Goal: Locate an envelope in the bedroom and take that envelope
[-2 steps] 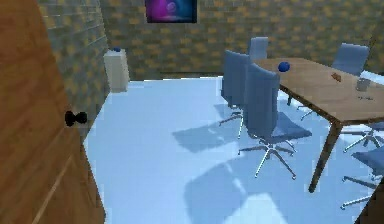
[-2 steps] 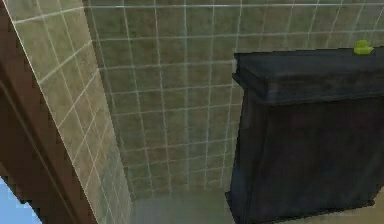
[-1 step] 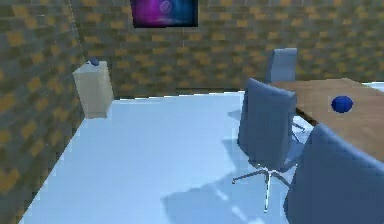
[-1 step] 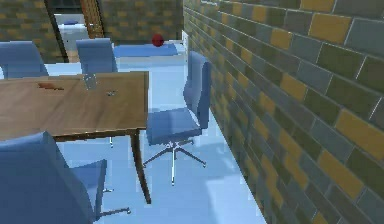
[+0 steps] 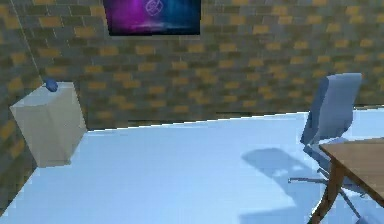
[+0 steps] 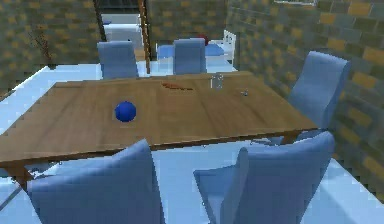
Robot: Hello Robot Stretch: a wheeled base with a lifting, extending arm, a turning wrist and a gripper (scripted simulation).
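In the arm side view a long wooden table carries a blue ball, a thin reddish thing and some small grey items near its far end. No shape on it reads as an envelope.
Blue chairs ring the table; a doorway opens beyond it. In the forward view stand a beige box with a small blue thing on top, a brick wall with a picture, a blue office chair and a table corner.
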